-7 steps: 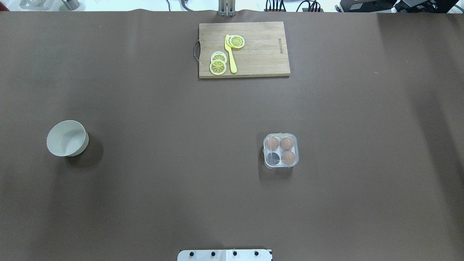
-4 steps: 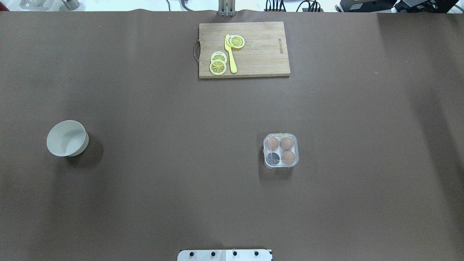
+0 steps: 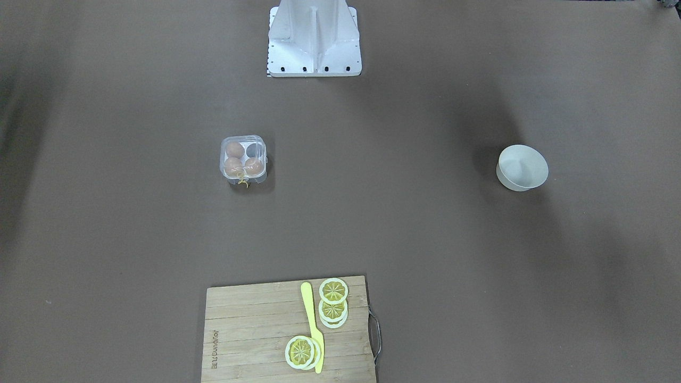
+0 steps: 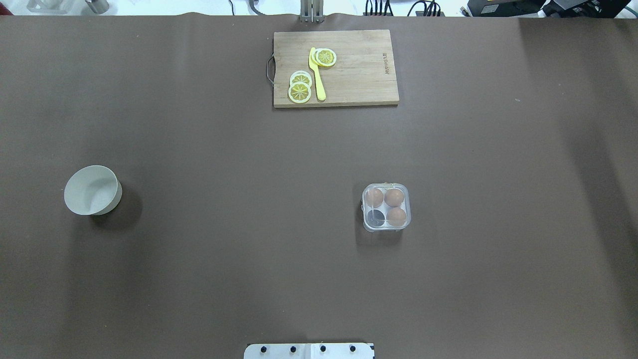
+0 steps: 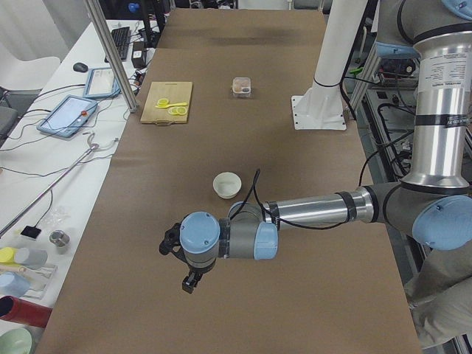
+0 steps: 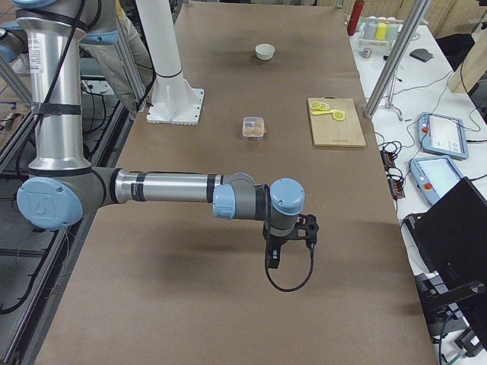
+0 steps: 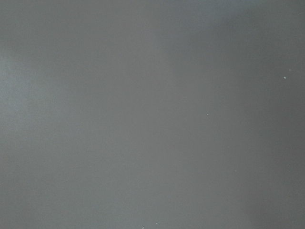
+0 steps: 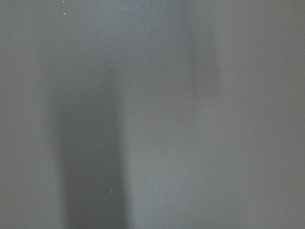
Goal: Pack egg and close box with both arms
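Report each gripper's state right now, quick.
Left gripper: empty, above the table; whether open or closed cannot be told; it shows only in a side view.
Right gripper: empty, above the table; whether open or closed cannot be told; it shows only in a side view.

Soft, even light falls from above. In the overhead view the bowl (image 4: 92, 190) throws a blurred shadow toward 4 o'clock and the box (image 4: 386, 207) a fainter one toward 7 o'clock; its clear lid carries small white glints. Wide dim bands cross the table (image 4: 249, 249) at 3 o'clock, and the strip beyond its 12 o'clock edge is blown out white. Both wrist views are flat grey and out of focus; the right one has a dark upright band at 8 o'clock.
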Robot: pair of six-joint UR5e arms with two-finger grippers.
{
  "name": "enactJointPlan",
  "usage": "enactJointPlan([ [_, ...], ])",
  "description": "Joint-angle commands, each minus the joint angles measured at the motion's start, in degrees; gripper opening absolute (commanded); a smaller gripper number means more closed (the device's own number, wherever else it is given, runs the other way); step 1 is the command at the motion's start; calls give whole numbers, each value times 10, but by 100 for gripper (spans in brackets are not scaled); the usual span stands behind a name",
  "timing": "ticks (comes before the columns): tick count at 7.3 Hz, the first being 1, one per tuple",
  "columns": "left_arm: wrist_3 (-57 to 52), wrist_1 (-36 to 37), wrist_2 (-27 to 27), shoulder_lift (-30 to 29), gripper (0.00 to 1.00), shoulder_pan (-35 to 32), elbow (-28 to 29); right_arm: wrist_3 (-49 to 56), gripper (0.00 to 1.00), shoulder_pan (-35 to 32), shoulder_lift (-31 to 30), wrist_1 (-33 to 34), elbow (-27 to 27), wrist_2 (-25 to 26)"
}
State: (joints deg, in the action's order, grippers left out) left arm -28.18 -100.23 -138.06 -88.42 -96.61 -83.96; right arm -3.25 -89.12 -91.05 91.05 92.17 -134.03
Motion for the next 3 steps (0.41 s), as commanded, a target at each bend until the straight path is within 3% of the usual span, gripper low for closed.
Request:
enactJointPlan([
  [1, -1, 0, 0, 0, 97, -1, -1, 0, 100, 0, 0, 0, 0, 0],
  [3, 0, 5, 0, -2, 97, -2, -2, 0, 100, 0, 0, 0, -1, 0],
])
